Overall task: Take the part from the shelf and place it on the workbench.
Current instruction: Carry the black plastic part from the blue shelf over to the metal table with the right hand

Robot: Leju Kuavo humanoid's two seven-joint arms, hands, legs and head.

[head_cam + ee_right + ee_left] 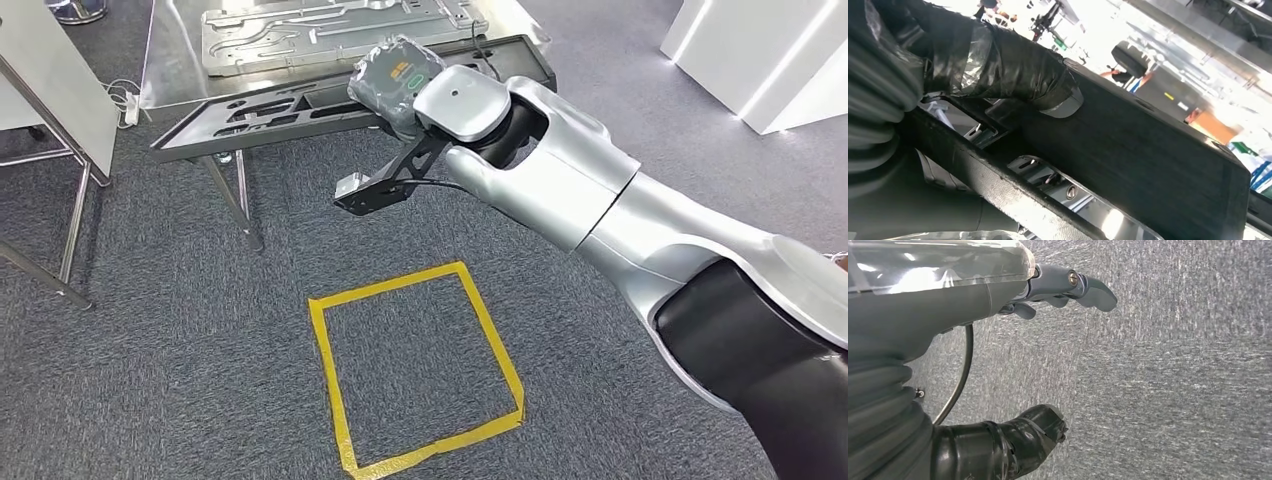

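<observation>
Right hand: my right hand, wrapped in crinkled clear film, was clasped on the part; in the right wrist view my taped thumb pressed flat on its dark face.
Left hand: my left hand hung over grey carpet, fingers loosely curled and holding nothing that I could see.
Part: a long, flat, black moulded tray with shaped cut-outs, matte and slightly grainy, held near its middle and jutting past the edge of the workbench.
Workbench: a shiny metal top on thin steel legs, carrying a silver stamped panel with curved slots.
Floor: rough grey carpet with a square of yellow tape marked on it.
Risk, tipping: I judged that the part, gripped near its middle, could sag or twist out of my hold, its far end being unsupported.
Risk, slipping: film on my fingers against smooth plastic looked likely to slide.
Risk, collision: lowering carelessly could knock the part against the silver panel.
</observation>
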